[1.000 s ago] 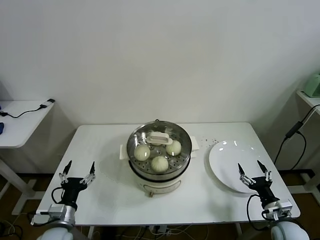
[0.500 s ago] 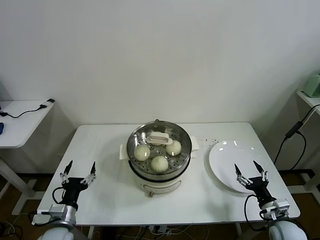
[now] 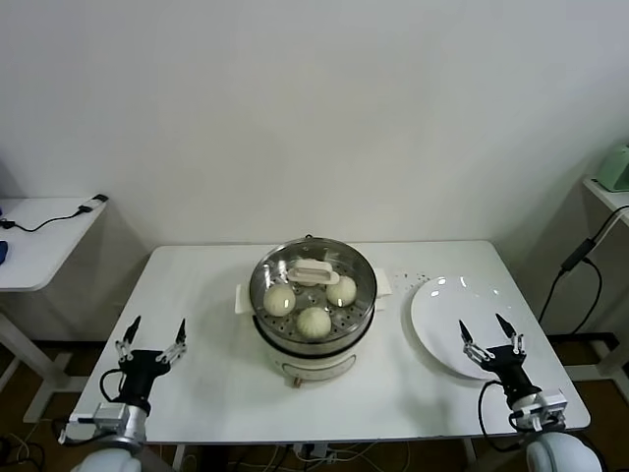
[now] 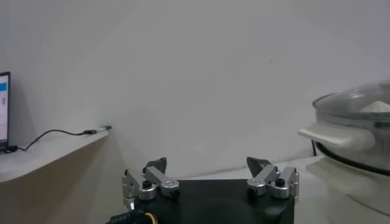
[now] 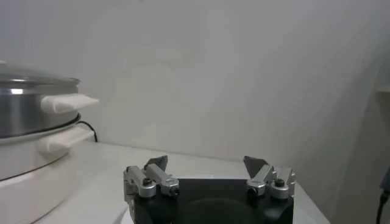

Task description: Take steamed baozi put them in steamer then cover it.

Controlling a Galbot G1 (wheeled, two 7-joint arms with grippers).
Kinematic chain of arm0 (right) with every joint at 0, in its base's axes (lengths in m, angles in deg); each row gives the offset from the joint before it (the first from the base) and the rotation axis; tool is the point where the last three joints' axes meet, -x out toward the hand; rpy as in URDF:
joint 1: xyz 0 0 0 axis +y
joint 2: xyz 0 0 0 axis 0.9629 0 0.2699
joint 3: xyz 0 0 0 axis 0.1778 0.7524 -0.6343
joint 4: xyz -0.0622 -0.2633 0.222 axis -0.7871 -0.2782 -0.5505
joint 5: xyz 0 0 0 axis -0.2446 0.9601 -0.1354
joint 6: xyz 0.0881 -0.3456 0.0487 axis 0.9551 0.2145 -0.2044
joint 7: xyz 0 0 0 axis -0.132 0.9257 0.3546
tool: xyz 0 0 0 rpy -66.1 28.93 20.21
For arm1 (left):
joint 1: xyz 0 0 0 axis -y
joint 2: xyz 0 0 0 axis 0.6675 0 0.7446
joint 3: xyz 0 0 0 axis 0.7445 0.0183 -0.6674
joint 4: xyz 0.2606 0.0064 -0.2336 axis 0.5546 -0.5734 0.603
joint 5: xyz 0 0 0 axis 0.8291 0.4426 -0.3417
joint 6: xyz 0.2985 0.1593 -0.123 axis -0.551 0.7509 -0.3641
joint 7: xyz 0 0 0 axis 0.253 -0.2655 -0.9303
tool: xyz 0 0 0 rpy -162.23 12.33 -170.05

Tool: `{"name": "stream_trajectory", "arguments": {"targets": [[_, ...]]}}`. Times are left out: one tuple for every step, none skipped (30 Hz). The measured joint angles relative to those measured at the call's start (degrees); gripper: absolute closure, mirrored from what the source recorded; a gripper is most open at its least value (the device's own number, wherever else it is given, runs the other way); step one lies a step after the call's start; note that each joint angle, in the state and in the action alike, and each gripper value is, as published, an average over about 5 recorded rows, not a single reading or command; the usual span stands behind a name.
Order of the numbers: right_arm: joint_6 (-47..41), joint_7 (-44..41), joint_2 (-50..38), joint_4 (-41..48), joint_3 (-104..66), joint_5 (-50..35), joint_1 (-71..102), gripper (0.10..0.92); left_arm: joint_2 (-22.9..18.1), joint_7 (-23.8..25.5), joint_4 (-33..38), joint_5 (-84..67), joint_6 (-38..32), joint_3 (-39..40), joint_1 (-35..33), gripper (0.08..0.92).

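Now we see the cover [image 3: 313, 267] seated on the steamer [image 3: 313, 334] at the table's [image 3: 216, 383] middle, with three steamed baozi [image 3: 314, 322] visible through the glass; a fourth may hide under the handle. Our left gripper [image 3: 153, 336] hovers near the front left edge, fingers spread and empty. Our right gripper [image 3: 489, 334], likewise spread and empty, sits over the white plate [image 3: 442, 305]. We judge the glass lid heavy, slick and breakable, best held by its central handle; the buns look soft and squashable.

white wall [image 3: 314, 108], white side table [image 3: 39, 231].
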Motion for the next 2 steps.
{"name": "stream_trajectory", "arguments": {"targets": [[0.04, -0.02, 0.03, 0.05, 0.01, -0.02, -0.02, 0.203, 0.0, 0.0, 0.0, 0.01, 0.0, -0.03, 0.01, 0.177], [0.07, -0.03, 0.06, 0.09, 0.01, -0.04, -0.04, 0.203, 0.0, 0.0, 0.0, 0.03, -0.01, -0.05, 0.02, 0.177]]}}
